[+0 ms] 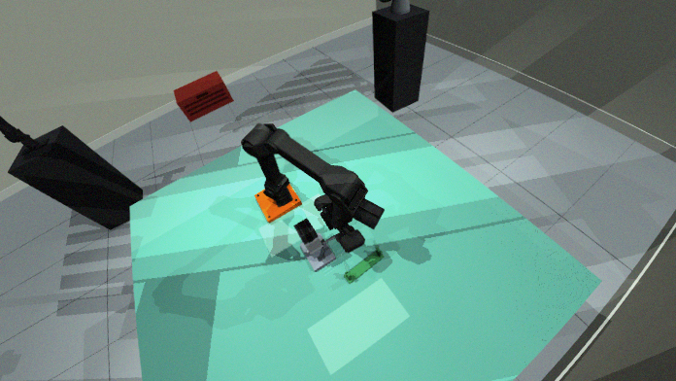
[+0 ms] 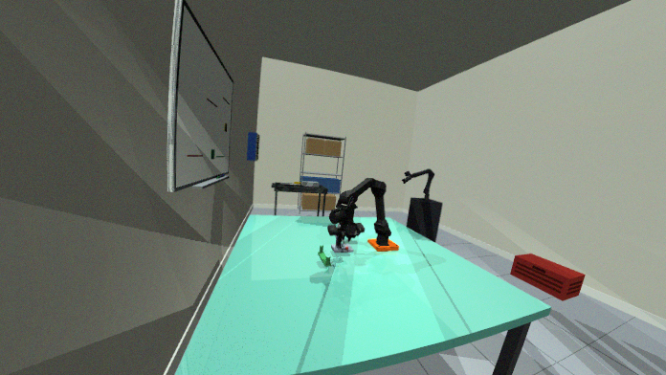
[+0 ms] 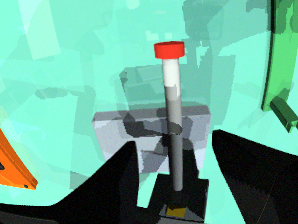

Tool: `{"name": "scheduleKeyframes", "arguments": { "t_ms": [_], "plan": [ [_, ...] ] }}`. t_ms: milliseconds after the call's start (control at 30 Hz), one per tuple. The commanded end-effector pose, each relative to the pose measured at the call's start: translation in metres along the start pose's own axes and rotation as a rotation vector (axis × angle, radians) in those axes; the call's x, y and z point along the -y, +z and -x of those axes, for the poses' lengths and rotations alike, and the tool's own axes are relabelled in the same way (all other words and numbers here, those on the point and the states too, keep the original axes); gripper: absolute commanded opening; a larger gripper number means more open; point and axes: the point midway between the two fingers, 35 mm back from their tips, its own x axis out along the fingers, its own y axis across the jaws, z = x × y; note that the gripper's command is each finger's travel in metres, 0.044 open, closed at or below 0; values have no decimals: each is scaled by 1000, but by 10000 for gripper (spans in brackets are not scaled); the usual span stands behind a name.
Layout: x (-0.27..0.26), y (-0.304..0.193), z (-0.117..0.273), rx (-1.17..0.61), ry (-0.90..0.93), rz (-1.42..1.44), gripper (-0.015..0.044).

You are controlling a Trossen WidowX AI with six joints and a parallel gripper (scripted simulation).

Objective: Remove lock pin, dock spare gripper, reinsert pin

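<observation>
The grey mount [image 1: 321, 263] [image 2: 336, 249] [image 3: 111, 135] is on the table. A black part with a yellow patch [image 3: 177, 212], seemingly the spare gripper, shows at the mount; its black body [image 1: 305, 230] rises there in the top view. The lock pin [image 3: 172, 107] has a red head and a grey shaft; its far end meets the black part. How deep it sits, and whether it passes through the spigot, cannot be told. My gripper [image 3: 175, 143] is open, one finger either side of the pin's shaft with gaps on both sides. The socket itself is hidden.
A green bracket [image 1: 364, 266] [image 2: 324, 257] [image 3: 284, 55] with raised ends is beside the mount. The arm's orange base plate [image 1: 272, 212] [image 2: 383, 246] [image 3: 12, 162] is on the mount's other side. A red box [image 1: 204, 96] [image 2: 547, 277] is on the floor away from the table.
</observation>
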Motion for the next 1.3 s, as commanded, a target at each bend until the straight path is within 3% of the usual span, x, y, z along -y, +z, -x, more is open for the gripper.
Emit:
{"name": "scheduleKeyframes", "arguments": {
  "t_ms": [0,767,1067,1267],
  "plan": [
    [-1,4,10,1,0,0,200],
    [-4,22,55,-7,-4,6,200],
    [-3,18,47,-8,-4,7,436],
    [-3,18,47,-8,-4,7,440]
  ]
}}
